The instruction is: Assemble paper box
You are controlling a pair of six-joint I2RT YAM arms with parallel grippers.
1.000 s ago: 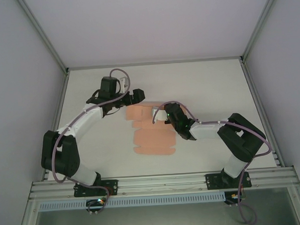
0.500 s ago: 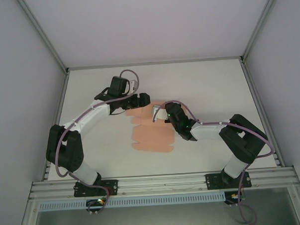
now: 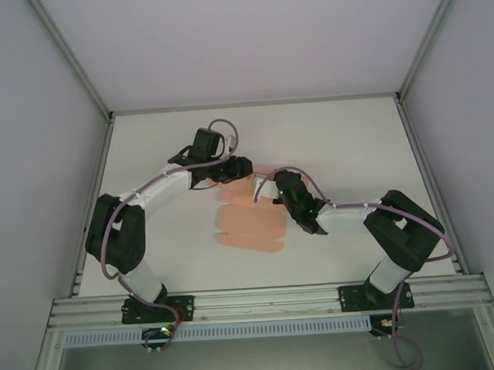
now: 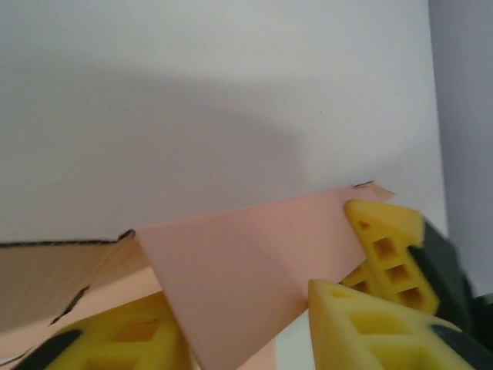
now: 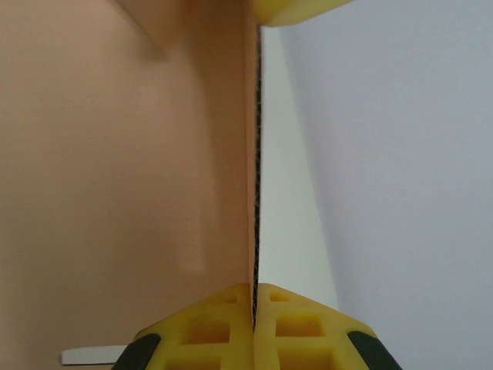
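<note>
- The paper box [image 3: 249, 224] is a flat sheet of salmon-pink card. It lies on the white bench [image 3: 343, 140], about in the middle, between the two arms.
- In the top view the near part of the sheet lies flat on the bench, and both claws meet at its far end.
- The left claw [image 3: 240, 167] comes to the far end of the sheet from the left side. The right claw [image 3: 264, 190] comes to it from the right side, and the two claws are just beside each other.
- In the left wrist view a triangular flap [image 4: 246, 262] of the card stands up from the bench [image 4: 192, 92]. It sits between the yellow fingers [image 4: 115, 343] of the left claw [image 4: 239, 302].
- The left claw is closing on the card. Its jaws stand apart, and a small gap of white bench shows between the flap and the right-hand finger.
- Behind this flap, at the right of the same view, a yellow finger of the right claw [image 4: 385, 247] touches the far corner of the card.
- In the right wrist view the right claw [image 5: 254, 297] is clenched on the paper box [image 5: 115, 154]. The two yellow fingers [image 5: 204, 331] press together, and the thin edge of the card runs straight up from between them.
- At the top of this view a yellow finger of the left claw [image 5: 300, 8] touches the upper end of the same card edge.
</note>
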